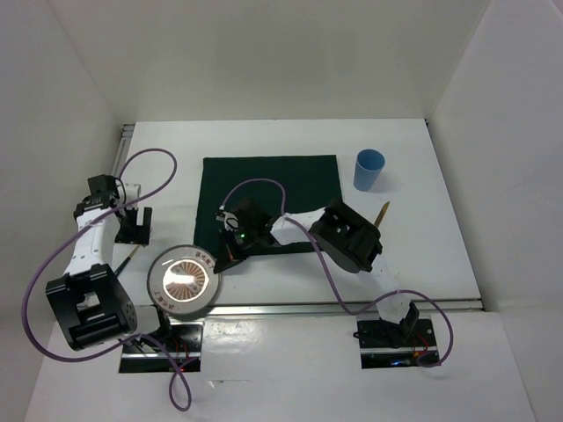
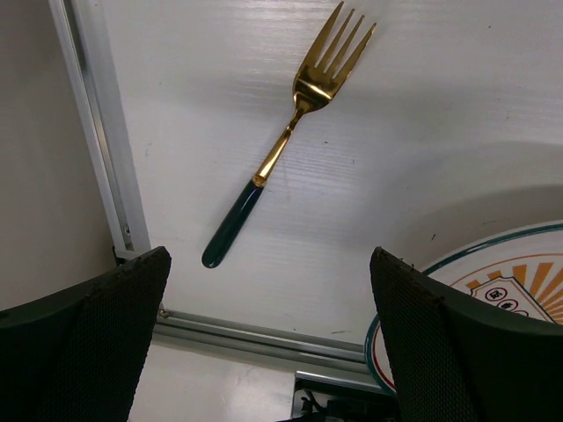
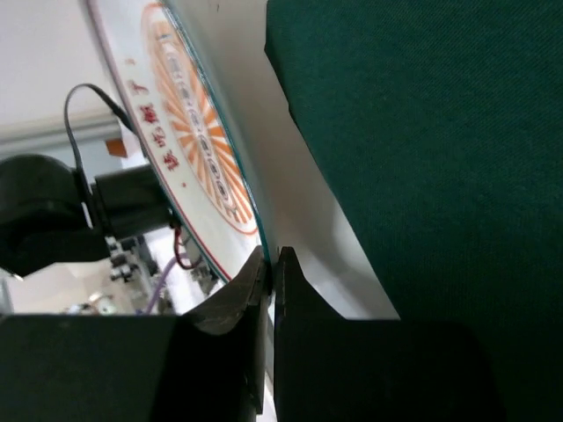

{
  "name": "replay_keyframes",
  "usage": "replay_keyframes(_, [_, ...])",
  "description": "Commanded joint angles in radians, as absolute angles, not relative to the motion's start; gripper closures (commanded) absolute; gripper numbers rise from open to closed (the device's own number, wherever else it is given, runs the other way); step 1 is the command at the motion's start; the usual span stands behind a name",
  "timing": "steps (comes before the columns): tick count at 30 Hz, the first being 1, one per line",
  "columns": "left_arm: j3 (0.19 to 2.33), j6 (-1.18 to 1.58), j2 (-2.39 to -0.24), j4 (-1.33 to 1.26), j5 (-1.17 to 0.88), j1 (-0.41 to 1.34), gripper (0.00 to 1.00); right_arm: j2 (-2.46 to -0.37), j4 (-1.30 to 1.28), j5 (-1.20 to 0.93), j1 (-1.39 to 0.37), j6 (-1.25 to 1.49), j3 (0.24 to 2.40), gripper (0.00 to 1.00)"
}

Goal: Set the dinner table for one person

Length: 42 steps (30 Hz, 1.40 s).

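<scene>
**Sam:** What was closest to you?

**Me:** The metal rail (image 1: 334, 307) along the near edge of the white bench (image 1: 422, 255). The plate (image 1: 183, 281) with the orange rays lay at that edge. Its near side stuck out over the rail.

**Sam:** Did you hold the plate?

**Me:** Yes. My right tool (image 3: 271, 264) was pinched together on the plate's rim. It held the side of the plate next to the mat, and the thin rim sat between the two fingers.

**Sam:** And your other tool?

**Me:** My left tool (image 2: 270, 257) was wide apart and held nothing. It hung over the left side of the bench. Under it lay a fork (image 2: 280, 145), gold with a dark green handle. The fork lay flat on the bench, just left of the plate and not touching it. Its handle end was near the rail.

**Sam:** What was farther back?

**Me:** A dark green mat (image 1: 281, 180) lay flat in the middle of the bench. My right arm reached across its near edge. To the right of the mat lay a thin gold thing (image 1: 382, 214). It was too small for me to tell what it was. A bit past that stood a blue cup (image 1: 369, 170). It was upright, near the far right corner of the mat, but on the bare bench. White walls (image 1: 264, 53) stood at the back and at both sides.
</scene>
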<state>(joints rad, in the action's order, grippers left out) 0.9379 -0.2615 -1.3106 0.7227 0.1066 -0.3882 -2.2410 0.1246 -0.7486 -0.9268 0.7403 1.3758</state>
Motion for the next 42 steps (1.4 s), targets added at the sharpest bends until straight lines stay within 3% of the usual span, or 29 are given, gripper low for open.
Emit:
replay_keyframes(1, [0.939, -0.293, -1.275, 0.703, 0.094, -0.405, 0.00, -2.201, 0.184, -0.759, -0.934, 0.738, 1.371, 1.00])
replay_keyframes(7, [0.939, -0.304, -1.264, 0.703, 0.084, -0.405, 0.00, -2.037, 0.187, -0.839, -0.844, 0.836, 1.330, 1.00])
replay_keyframes(10, [0.939, -0.304, -1.273, 0.703, 0.075, -0.414, 0.00, -1.926, 0.048, -0.735, -0.764, 0.845, 1.330, 1.00])
replay_keyframes(17, [0.948, -0.293, -1.273, 0.703, 0.066, -0.414, 0.00, -1.636, 0.031, -0.511, -0.498, 0.930, 1.044, 1.00])
replay_keyframes(24, [0.957, -0.302, -1.302, 0.693, 0.066, -0.414, 0.00, -1.739, 0.023, -0.522, -0.396, 0.896, 1.055, 1.00])
replay_keyframes(42, [0.930, -0.304, -1.310, 0.681, 0.093, -0.414, 0.00, -1.836, 0.075, -0.448, -0.387, 0.934, 0.946, 1.00])
